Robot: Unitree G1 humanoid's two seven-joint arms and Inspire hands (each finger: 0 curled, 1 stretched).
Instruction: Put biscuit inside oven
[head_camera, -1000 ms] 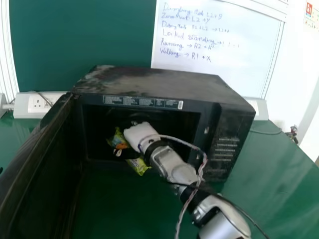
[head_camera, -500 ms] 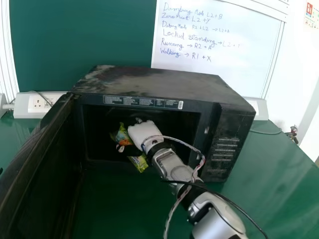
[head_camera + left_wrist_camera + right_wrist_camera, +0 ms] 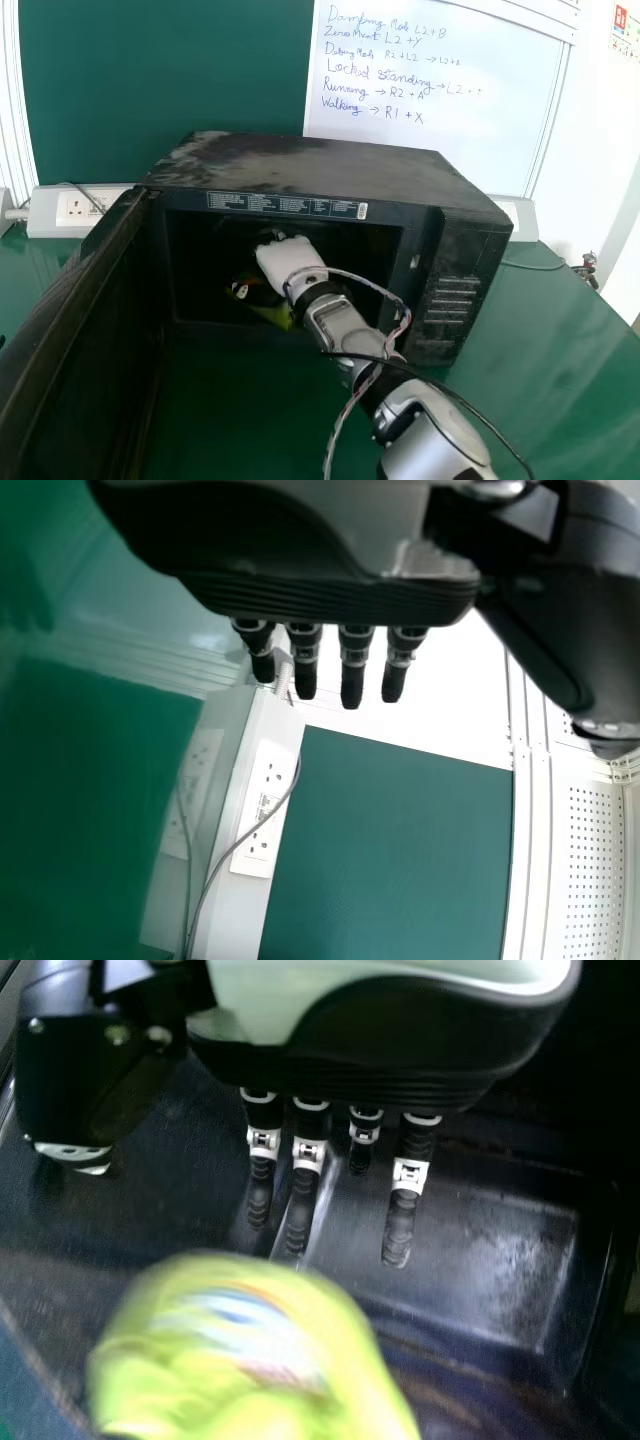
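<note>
On the glossy white rectangular board [image 3: 510, 120], far right, blue handwriting [image 3: 337, 90] includes "Running → R2 + A" and "Walking → R1 + X".

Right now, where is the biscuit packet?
In the head view, the biscuit packet is in the mouth of the oven, just below and to the left of the right hand.

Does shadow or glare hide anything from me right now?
Head view: deep shadow inside the oven swallows part of the yellow-green packet, while the right hand stands out pale; soft sheen on the table. Right wrist view: whitish glare on the dark surface beyond the fingers. Left wrist view: left hand dark against bright white.
</note>
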